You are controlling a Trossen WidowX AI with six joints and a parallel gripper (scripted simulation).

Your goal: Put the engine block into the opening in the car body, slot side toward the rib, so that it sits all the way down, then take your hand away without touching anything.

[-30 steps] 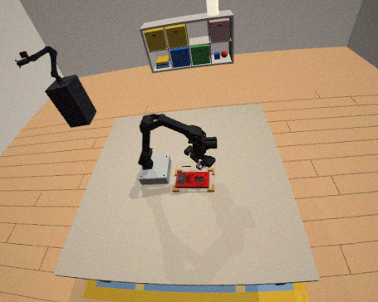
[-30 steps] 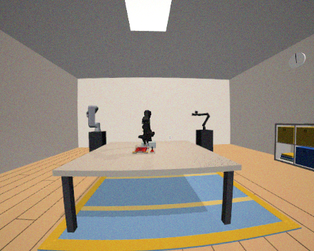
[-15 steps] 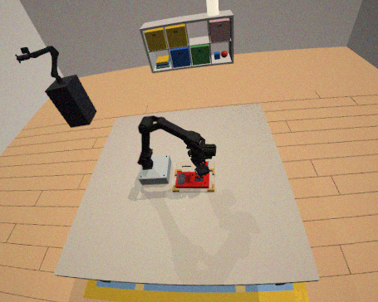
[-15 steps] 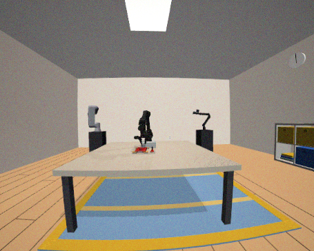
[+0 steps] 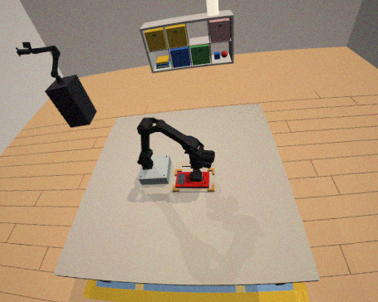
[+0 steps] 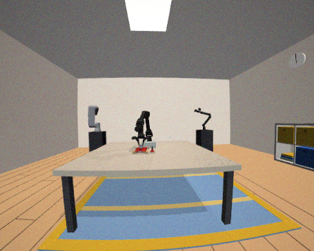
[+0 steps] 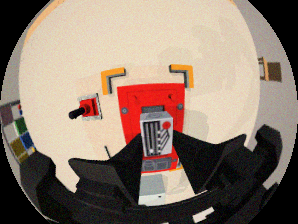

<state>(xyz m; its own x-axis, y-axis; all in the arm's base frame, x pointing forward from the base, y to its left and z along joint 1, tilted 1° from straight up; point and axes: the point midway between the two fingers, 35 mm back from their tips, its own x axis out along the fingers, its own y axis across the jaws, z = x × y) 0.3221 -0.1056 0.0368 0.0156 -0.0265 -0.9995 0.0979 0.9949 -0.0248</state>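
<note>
We have one gripper with its two fingers clamped on the one grey block, which we see over the one red car body; whether it touches the body, we cannot tell. Around that body we count four orange corner brackets from the top. On the one table we also find one pale box and one small red piece with a black knob, both near the car body.
</note>
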